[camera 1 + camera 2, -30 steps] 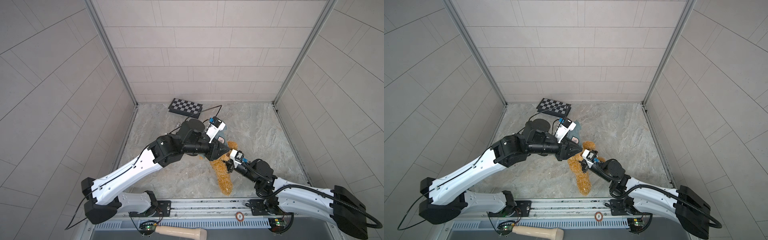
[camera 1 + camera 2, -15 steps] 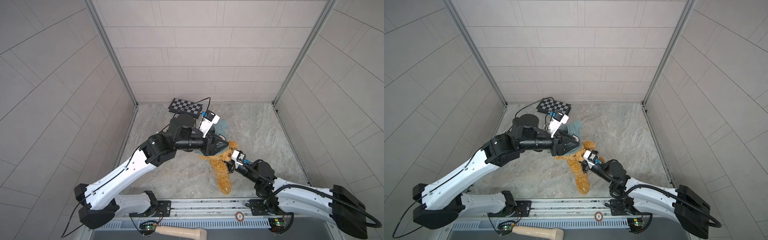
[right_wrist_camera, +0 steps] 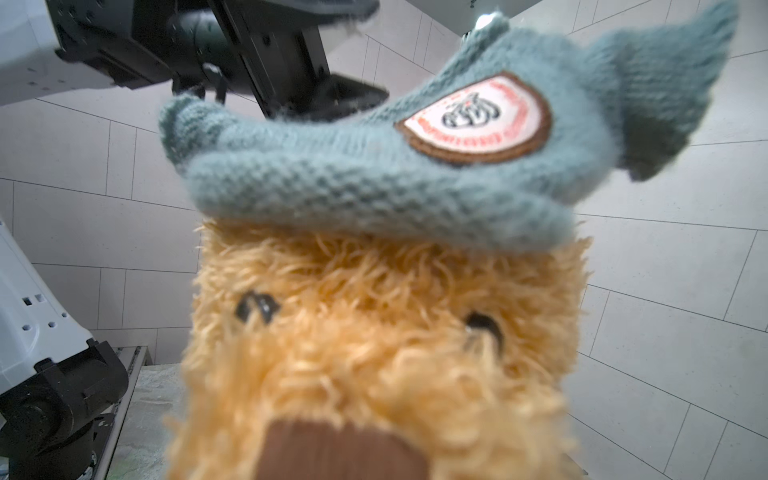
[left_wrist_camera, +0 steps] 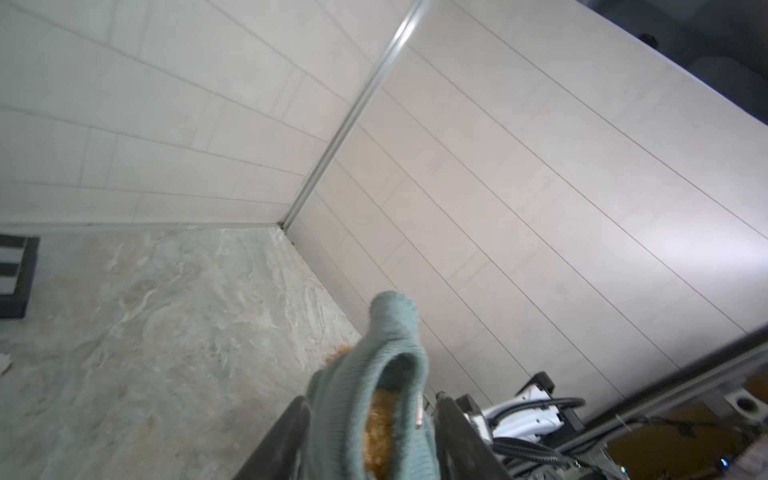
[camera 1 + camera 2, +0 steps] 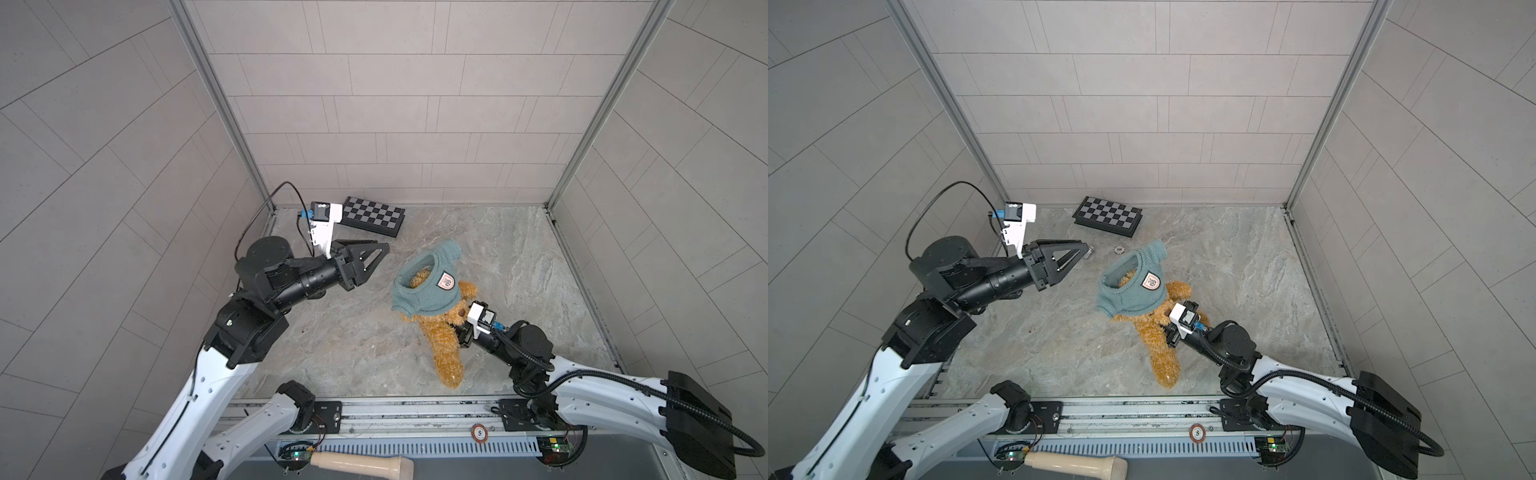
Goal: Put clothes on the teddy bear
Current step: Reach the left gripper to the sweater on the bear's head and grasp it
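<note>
Teal knitted sweater (image 5: 424, 297) capping golden-brown shaggy plush teddy bear (image 5: 442, 345)
Right tool (image 5: 460, 334) pinches the bear's body; left tool (image 5: 380, 246) hangs parted, empty, to its left.

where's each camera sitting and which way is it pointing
Top views: above the front rail, looking down on the table; left arm, right arm show.
Left wrist: left arm, looking past the left gripper at the sweater.
Right wrist: right arm, close on the teddy bear; left arm behind.
Shared: both wrist views show the sweater.

1 teddy bear (image 5: 446, 349), 1 sweater (image 5: 428, 299), 1 checkerboard (image 5: 372, 216), 1 wooden handle (image 5: 357, 463), 2 arms (image 5: 208, 386) (image 5: 602, 382)
</note>
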Robot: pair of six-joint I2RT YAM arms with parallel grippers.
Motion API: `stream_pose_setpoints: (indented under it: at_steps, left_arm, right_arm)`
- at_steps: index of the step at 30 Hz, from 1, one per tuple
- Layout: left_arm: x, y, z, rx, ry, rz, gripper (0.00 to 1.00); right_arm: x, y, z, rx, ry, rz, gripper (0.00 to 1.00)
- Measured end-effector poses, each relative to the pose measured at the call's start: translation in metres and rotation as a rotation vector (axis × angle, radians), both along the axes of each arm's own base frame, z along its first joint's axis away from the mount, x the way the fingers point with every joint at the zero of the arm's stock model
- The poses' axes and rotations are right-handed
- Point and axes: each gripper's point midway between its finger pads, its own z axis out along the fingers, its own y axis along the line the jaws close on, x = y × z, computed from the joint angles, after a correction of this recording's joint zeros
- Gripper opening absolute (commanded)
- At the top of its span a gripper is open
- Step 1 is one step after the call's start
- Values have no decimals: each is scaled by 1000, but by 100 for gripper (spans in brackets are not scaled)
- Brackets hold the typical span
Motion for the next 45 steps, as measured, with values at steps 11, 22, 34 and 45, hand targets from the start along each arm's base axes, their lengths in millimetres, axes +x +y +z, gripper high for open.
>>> stream_pose_setpoints:
  at_steps: [11, 22, 34, 45]
  left_arm:
    - [9, -47, -80, 17, 266, -123, 50]
    - [-13, -56, -62, -9, 200, -199, 46]
    - [-28, -47, -44, -46, 154, -214, 54]
    - [-38, -56, -18, -145, 114, -294, 50]
  right_arm:
    - [-5, -1, 7, 15, -16, 23, 0]
    - [-5, 4, 5, 7, -17, 37, 0]
    - [-17, -12, 35, 126, -48, 60, 0]
    - [-12, -10, 27, 97, -18, 46, 0]
